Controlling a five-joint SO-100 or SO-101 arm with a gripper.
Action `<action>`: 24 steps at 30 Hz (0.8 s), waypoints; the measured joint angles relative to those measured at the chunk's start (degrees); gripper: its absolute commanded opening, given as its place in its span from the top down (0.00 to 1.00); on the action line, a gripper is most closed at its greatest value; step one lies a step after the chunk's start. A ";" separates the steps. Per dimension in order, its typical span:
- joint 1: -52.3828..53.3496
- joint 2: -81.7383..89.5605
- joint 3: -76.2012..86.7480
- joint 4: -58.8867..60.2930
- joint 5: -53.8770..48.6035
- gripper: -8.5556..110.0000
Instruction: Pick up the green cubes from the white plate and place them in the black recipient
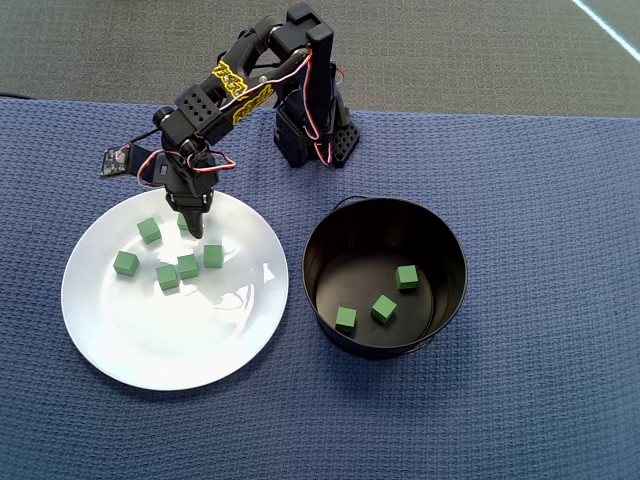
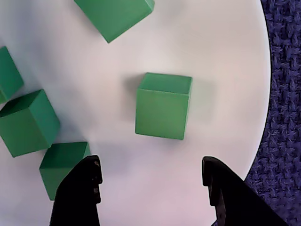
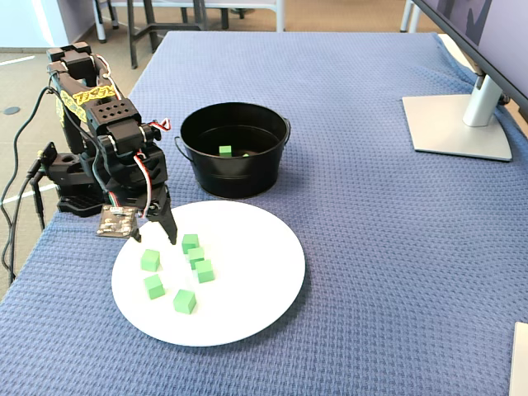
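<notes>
1. My jaws stood open and empty, both black fingertips low over the white plate, with bare plate between them.
2. In the wrist view one green cube lay just ahead of the gap between the fingertips, apart from both, and closer to the plate's rim than the rest.
3. From overhead my jaws hung over the plate's far edge, the side nearest my base, and half covered that cube.
4. Five more green cubes showed plainly on the plate's far half: one near the left rim, one above it, and three clustered close toward the plate's middle.
5. I counted six on the plate in all, though the one under my fingertips was mostly hidden overhead, so I hold that count loosely.
6. The plate lay on the blue woven cloth covering the bench, toward its left side in the overhead view.
7. The black recipient stood just beside the plate's right rim, close to it but apart.
8. Three green cubes lay on the recipient's shiny floor, two near the front wall and one further right.
9. In the fixed view a monitor stand sat at the bench's far right corner.
</notes>
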 measured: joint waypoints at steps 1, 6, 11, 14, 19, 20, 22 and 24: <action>0.00 -0.35 0.00 0.00 -1.23 0.76; 0.18 -1.93 0.00 0.00 -4.39 0.76; 1.76 -4.22 -0.70 0.09 -6.06 0.76; 1.67 -4.92 -0.88 -0.09 -6.86 0.75; 2.46 -5.27 -0.97 -2.37 -6.94 0.75; 2.90 -5.45 -0.97 -3.16 -6.77 0.75; 3.69 -5.54 -0.97 -4.66 -6.68 0.75; 4.31 -6.06 -0.97 -5.89 -6.68 0.75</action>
